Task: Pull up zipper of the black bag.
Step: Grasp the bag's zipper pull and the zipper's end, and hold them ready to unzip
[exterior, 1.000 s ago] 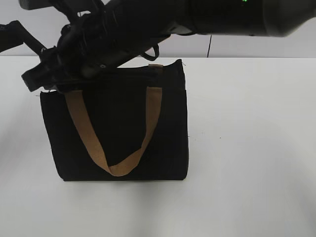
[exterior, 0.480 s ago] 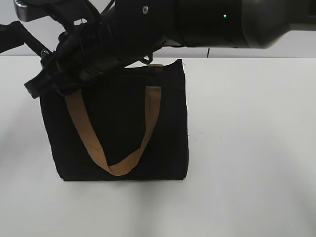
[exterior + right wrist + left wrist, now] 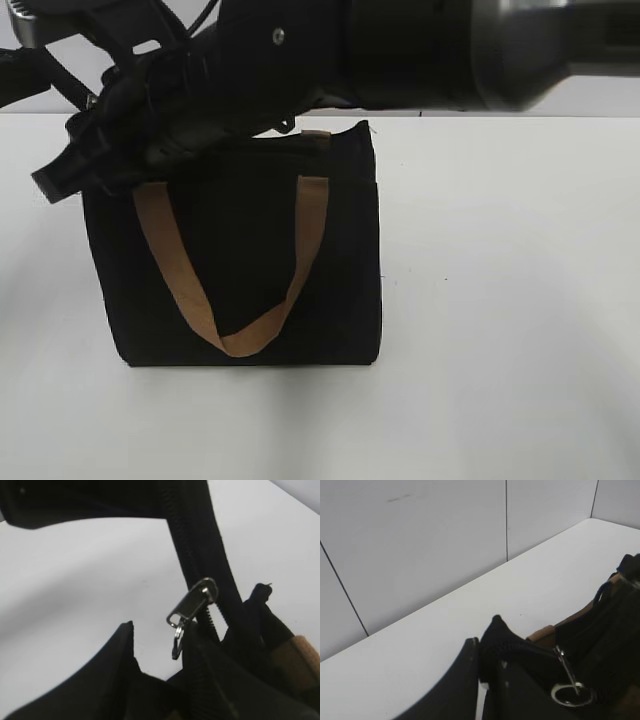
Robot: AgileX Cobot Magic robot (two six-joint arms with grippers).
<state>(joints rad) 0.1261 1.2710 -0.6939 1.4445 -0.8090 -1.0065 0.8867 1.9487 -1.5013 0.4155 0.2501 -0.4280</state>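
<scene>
At the far left of the exterior view my left arm (image 3: 25,75) shows only as a dark bar behind the bag's upper corner. Its wrist camera shows my left gripper (image 3: 487,680) with its black fingers closed on the bag's peaked fabric corner. Just beside them hangs a silver metal ring (image 3: 570,694) on a thin link.

Next, my right gripper (image 3: 60,178) reaches across to the top left corner of the boxy black fabric bag (image 3: 240,260), which stands upright on the white table (image 3: 500,300) with a tan webbing handle (image 3: 225,300) looping down its front.

In the right wrist view, the small silver zipper pull (image 3: 192,602) sits on the black zip track, between my spread right fingers (image 3: 115,665); nothing is pinched.
</scene>
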